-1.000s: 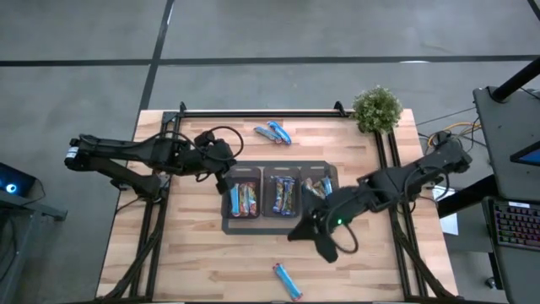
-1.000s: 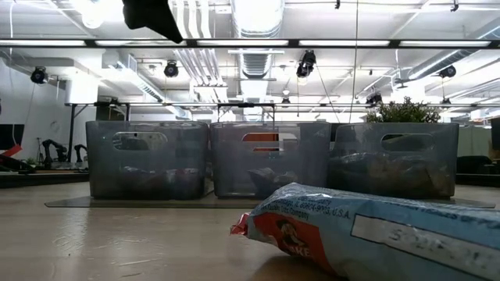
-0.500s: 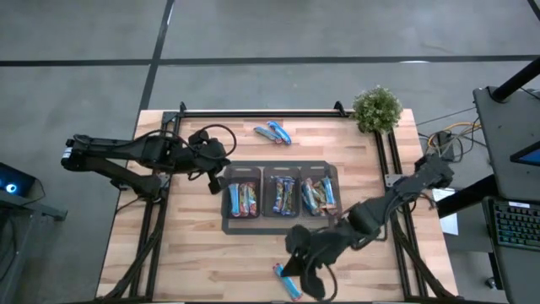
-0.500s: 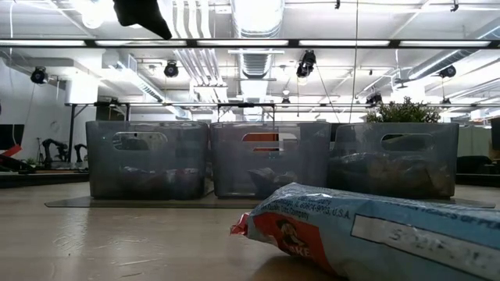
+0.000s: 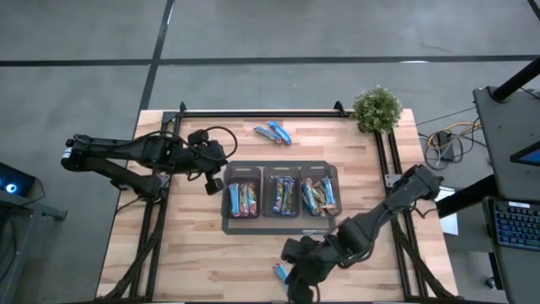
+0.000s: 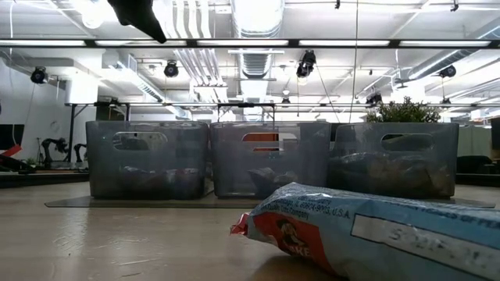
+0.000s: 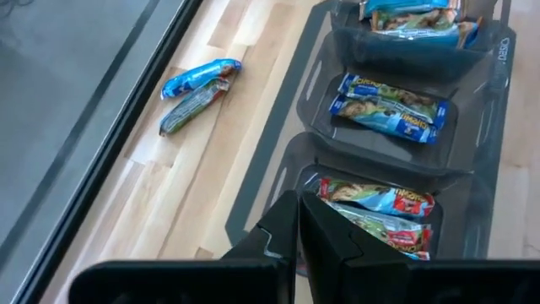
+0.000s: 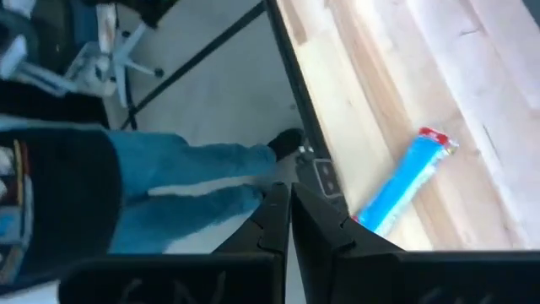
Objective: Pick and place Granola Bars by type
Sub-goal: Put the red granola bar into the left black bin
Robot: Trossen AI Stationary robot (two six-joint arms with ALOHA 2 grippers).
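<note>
Near the bottom centre of the high view, the right claw (image 5: pixel 297 285) — fingers pressed together, empty — hovers just beside a lone light blue granola bar (image 5: pixel 278 271) on the counter (image 5: pixel 194 253). Its long axis runs diagonally — upper left to lower right. The left claw (image 5: pixel 216 183), also closed, sits well apart by the tray (image 5: pixel 226 226).

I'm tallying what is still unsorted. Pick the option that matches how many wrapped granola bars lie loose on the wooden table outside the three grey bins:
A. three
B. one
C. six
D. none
A: the high view shows a pair of shiny wrapped granola bars lying by the table's far edge and one light blue wrapped bar at the near edge, beside the shut right gripper, all outside the grey bins.
</note>
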